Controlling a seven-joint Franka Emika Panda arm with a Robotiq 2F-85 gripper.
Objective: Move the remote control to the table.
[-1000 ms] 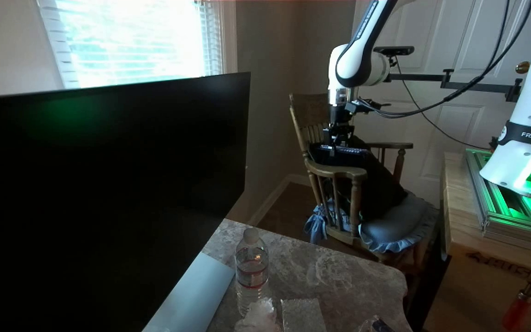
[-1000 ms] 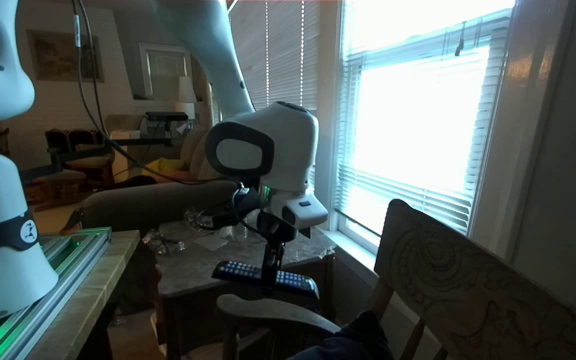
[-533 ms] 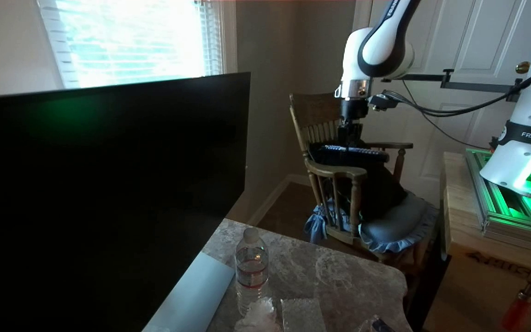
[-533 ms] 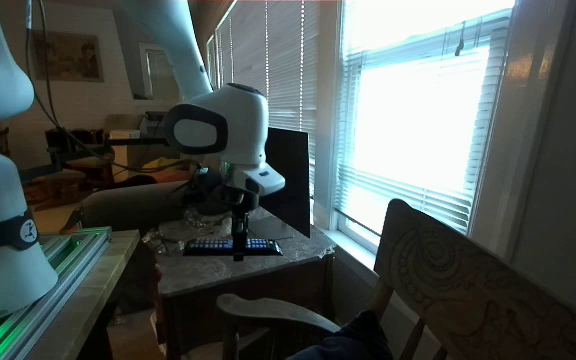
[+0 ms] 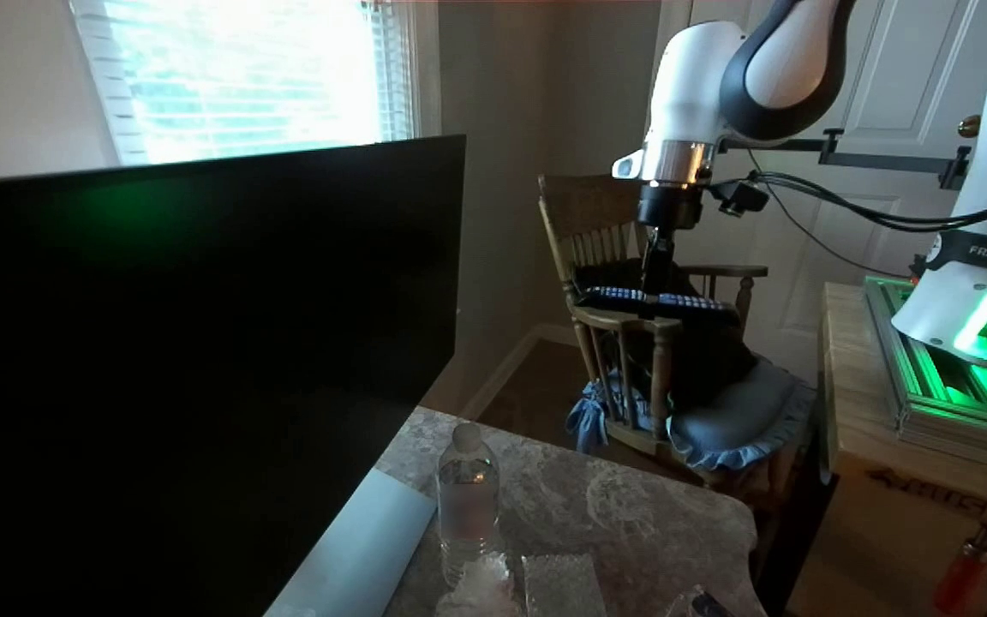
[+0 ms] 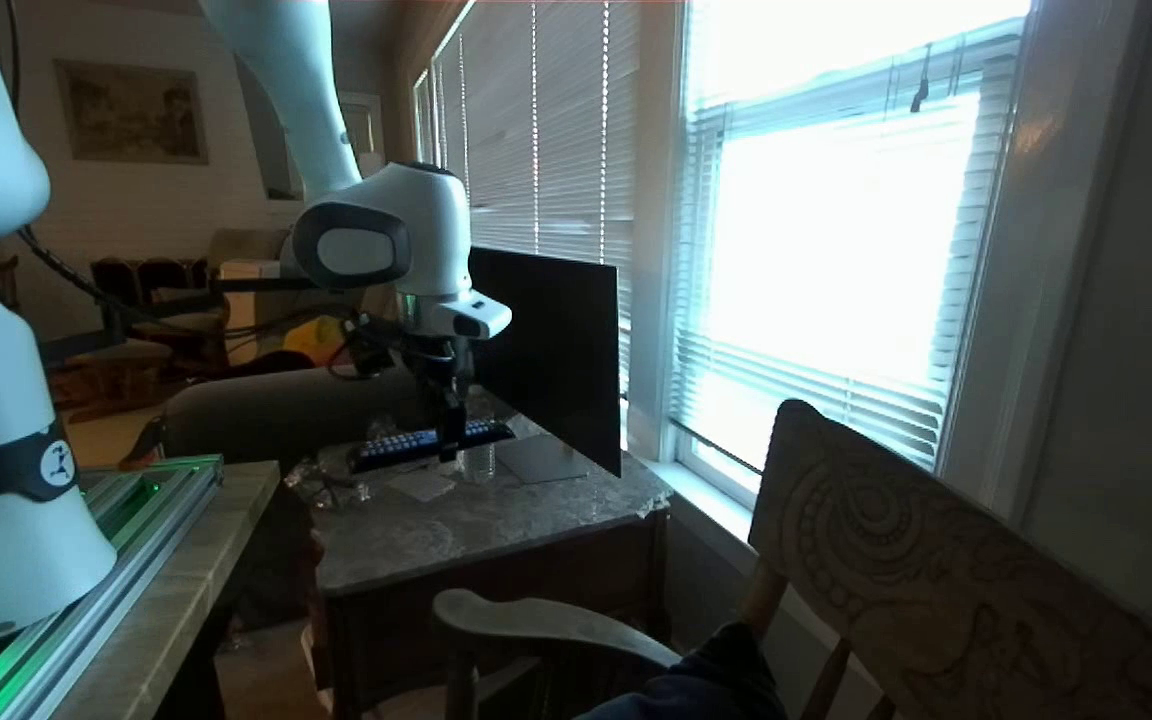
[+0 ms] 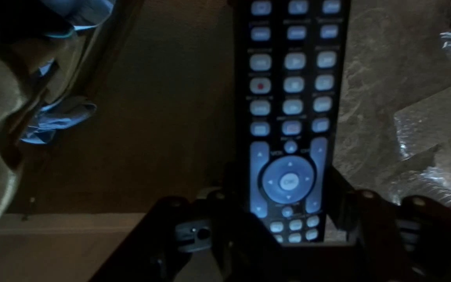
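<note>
The remote control [image 5: 692, 305] is a slim black bar with pale blue buttons; it also shows in an exterior view [image 6: 398, 450] and in the wrist view [image 7: 293, 94]. My gripper [image 5: 649, 300] is shut on its sides near the middle, seen too in an exterior view [image 6: 451, 440] and in the wrist view [image 7: 284, 182]. The remote is held roughly level in the air. The mottled stone-look table [image 5: 656, 523] also shows in an exterior view [image 6: 406, 545]. In the wrist view the table top [image 7: 370, 70] lies below and right of the remote, its edge hidden behind the remote.
A clear bottle [image 5: 468, 506], plastic wrapping [image 5: 485, 587], a flat clear packet [image 5: 564, 587] and a large black screen [image 5: 202, 368] stand or lie on the table. A wooden chair [image 5: 622, 319] with a dark cloth bundle [image 5: 703, 368] is beside it. A green-lit bench [image 5: 853, 411] supports the arm.
The arm has carried the remote from near the chair toward the table, leftward and up in an exterior view, and turned it somewhat. It stays in my gripper.
</note>
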